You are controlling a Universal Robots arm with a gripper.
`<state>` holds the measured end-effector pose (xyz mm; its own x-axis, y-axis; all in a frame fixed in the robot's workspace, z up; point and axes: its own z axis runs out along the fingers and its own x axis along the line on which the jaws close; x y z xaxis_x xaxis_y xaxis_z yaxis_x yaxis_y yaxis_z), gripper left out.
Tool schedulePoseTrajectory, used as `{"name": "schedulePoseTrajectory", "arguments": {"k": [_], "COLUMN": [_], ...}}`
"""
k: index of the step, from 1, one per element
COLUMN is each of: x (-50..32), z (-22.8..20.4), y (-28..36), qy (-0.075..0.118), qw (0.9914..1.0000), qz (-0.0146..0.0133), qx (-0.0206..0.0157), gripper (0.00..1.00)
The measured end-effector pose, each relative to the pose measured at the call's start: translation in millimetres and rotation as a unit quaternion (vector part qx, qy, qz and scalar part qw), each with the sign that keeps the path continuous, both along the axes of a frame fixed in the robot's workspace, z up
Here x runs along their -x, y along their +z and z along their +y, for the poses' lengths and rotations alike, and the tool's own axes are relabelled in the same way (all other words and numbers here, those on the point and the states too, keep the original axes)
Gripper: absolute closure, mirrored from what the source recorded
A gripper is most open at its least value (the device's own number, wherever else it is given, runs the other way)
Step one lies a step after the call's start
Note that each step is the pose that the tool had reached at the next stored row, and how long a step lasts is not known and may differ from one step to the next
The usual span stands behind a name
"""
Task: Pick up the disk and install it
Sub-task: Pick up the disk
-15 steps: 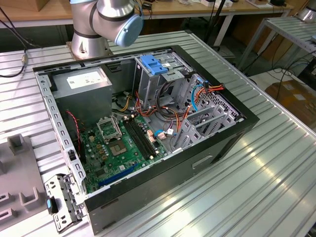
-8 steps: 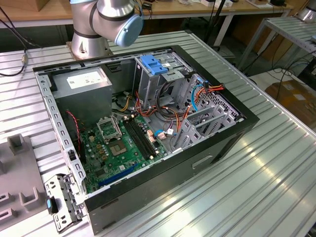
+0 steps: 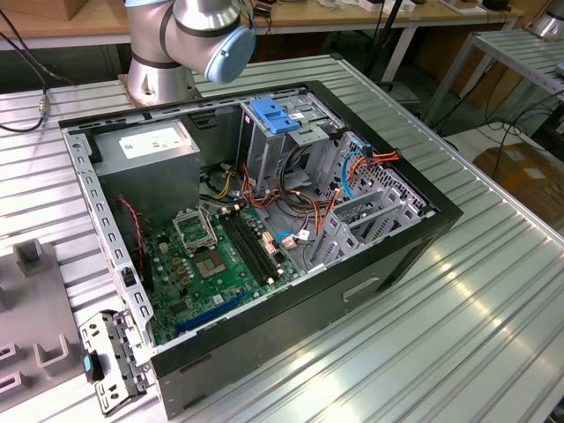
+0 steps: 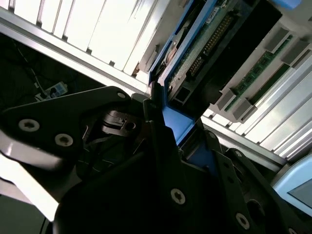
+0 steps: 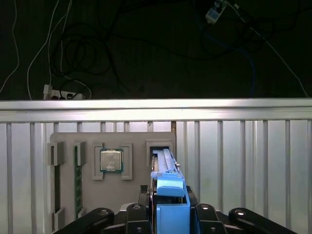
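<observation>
Closest thing in both wrist views is the black claw (image 5: 168, 204) (image 4: 180, 124). It's closed down on the disk (image 5: 165, 165), with a dark finger pressed against each side of its blue carrier rail. In the second wrist view you can see the disk's (image 4: 209, 44) green circuit-board face with the blue rail running along its edge.

In the first wrist view the disk stands on edge, and its far end lines up with a slot in the grey parts tray (image 5: 136, 141). Can't tell if it's sitting in that slot or just clear of it. The tray holds a processor chip (image 5: 111, 160) in the pocket beside the slot, and a memory stick (image 5: 78, 175) further along. All of this is on the ribbed metal bench (image 5: 243, 165).

In the exterior view, the open computer case (image 3: 291, 326) lies on its side mid-bench, showing the green motherboard (image 3: 220, 264), the grey power supply (image 3: 150, 145) and a blue latch (image 3: 275, 116) on top of the drive cage. The arm (image 3: 194, 35) rises behind the case.
</observation>
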<state>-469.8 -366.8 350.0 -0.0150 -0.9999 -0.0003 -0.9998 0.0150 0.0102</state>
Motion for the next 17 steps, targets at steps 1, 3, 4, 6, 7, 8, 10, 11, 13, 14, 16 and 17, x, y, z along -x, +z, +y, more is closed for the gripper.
{"name": "schedulePoseTrajectory", "arguments": {"k": [1,3,4,6,7,8,10,11,13,14,16,17], "x": [0.0,0.0,0.0,0.0,0.0,0.0,0.0,0.0,0.0,0.0,0.0,0.0], "z": [0.0,0.0,0.0,0.0,0.0,0.0,0.0,0.0,0.0,0.0,0.0,0.0], "y": [1.7,6.5,8.7,11.2,13.0,14.6,17.9,19.1,22.2,23.2,23.7,23.8], "qy": [0.000,0.000,0.000,0.000,0.000,0.000,0.000,0.000,0.000,0.000,0.000,0.000], "qw": [1.00000,1.00000,1.00000,1.00000,1.00000,1.00000,1.00000,1.00000,1.00000,1.00000,1.00000,1.00000], "qz": [0.0000,0.0000,0.0000,0.0000,0.0000,0.0000,0.0000,0.0000,0.0000,0.0000,-0.0001,0.0000], "qx": [0.0000,0.0000,0.0000,0.0000,0.0000,0.0000,0.0000,0.0000,0.0000,0.0000,0.0000,0.0000], "gripper": [0.63,0.63,0.63,0.63,0.63,0.63,0.63,0.63,0.63,0.63,0.63,0.63]}}
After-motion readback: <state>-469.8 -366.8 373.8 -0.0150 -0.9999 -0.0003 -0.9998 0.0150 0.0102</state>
